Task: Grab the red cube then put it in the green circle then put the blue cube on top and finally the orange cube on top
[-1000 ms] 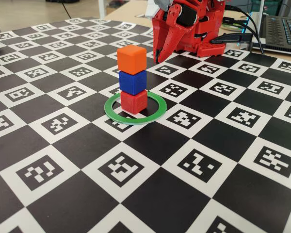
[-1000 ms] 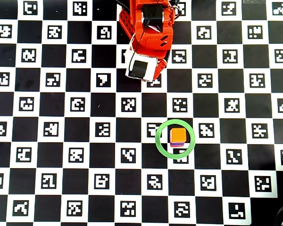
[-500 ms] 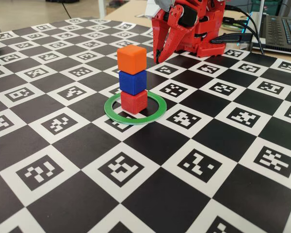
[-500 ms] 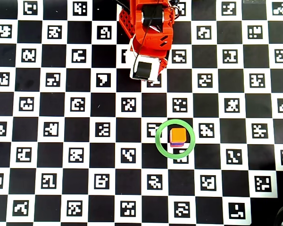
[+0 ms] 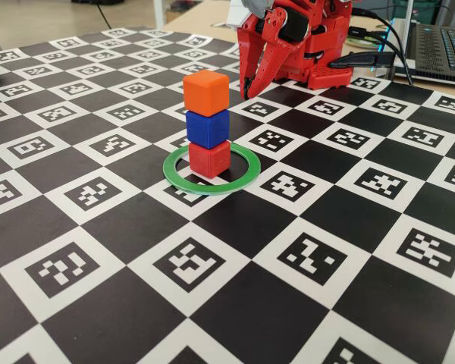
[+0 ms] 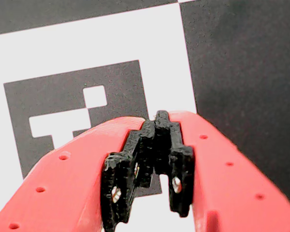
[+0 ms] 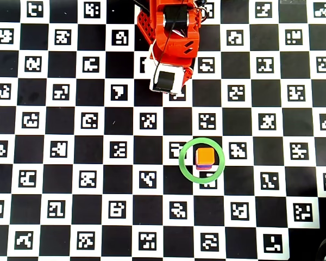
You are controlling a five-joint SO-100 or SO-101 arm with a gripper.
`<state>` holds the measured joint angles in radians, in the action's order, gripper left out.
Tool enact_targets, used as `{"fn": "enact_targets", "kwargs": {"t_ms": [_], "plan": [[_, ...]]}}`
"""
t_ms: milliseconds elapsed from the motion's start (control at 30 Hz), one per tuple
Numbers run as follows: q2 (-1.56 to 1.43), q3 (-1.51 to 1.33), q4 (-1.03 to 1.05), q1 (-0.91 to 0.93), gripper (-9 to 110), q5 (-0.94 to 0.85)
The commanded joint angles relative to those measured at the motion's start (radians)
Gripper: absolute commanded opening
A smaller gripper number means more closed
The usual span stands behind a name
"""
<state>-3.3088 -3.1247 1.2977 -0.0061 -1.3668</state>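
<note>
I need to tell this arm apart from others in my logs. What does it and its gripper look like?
The arm is bright red plastic, with black cables trailing from it. The gripper has two red fingers dotted with small holes and black stepped pads fixed by silver screws. From overhead, a white block sits on it.

The red arm [image 5: 296, 45] is folded back over its base at the far edge. The gripper [image 6: 157, 121] points downward, its black-padded fingertips [image 6: 135, 159] pressed together with nothing between them, just above the surface.
</note>
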Motion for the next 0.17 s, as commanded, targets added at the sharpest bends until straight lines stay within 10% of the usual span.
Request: {"fn": "enact_targets", "kwargs": {"t_ms": [0,133], "plan": [[-0.051,-0.044,0.054,0.003,-6,-0.006],[-0.051,-0.044,0.054,0.003,-6,-0.006]]}}
